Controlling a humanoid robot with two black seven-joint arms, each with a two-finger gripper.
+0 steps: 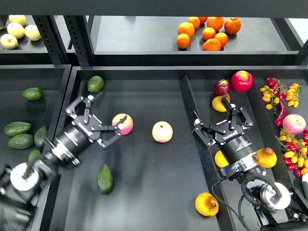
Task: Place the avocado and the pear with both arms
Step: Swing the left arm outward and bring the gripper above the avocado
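The dark green glossy avocado [105, 179] lies in the middle tray, near its front left. The yellow-orange pear [207, 204] with a brownish-red blotch lies at the front right of the same tray. My left gripper [103, 118] is open and empty, well above the avocado. Its lower finger [117, 130] is close beside a pink-and-yellow apple [123, 123]. My right gripper [215, 114] is open and empty, over the divider [187, 103] between the middle and right trays and far above the pear.
A second apple [162, 131] lies mid-tray and a lighter avocado [96, 83] at its back left. Similar pears [266, 157] [221, 102] and red apples [241, 80] lie in the right tray, small peppers in the tray beyond it. Several avocados [19, 134] lie in the left tray. Oranges [207, 31] sit on the shelf.
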